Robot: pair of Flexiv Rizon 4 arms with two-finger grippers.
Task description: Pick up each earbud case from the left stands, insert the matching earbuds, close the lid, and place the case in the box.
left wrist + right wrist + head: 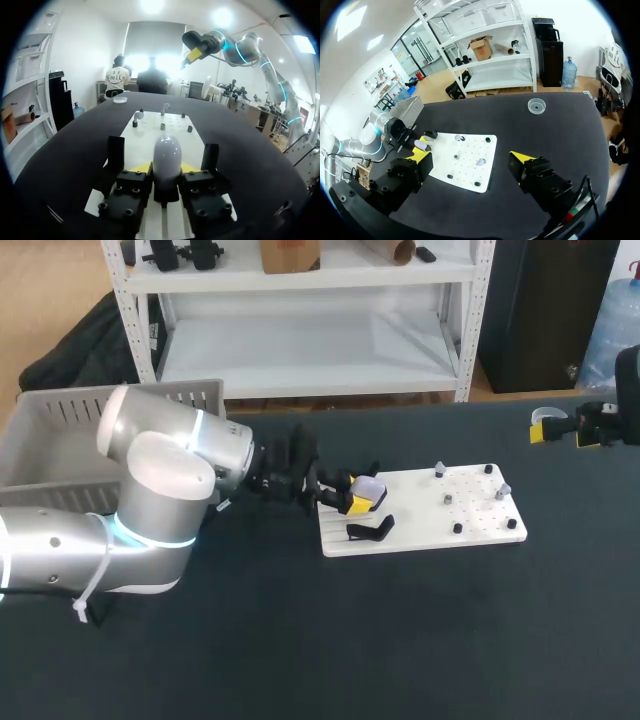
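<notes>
Left gripper point(166, 170) pinching the pale earbud case point(166, 150) from both sides, over the left end of the white board point(470, 525), black stand point(372, 530) just beside, right gripper point(470, 159) spread wide, well apart above the dark counter point(400, 640).

The left arm point(150, 510) comes in from the lower left of the frame. Its silver elbow bulges at the left, and its black wrist runs level toward the middle. Its claw point(362, 498) presses both yellow-tipped fingers against the sides of an earbud case point(370, 486). The right arm point(628, 390) enters at the right edge in the upper right of the frame. Its claw point(562, 433) points left, with the fingers spread wide apart.
</notes>
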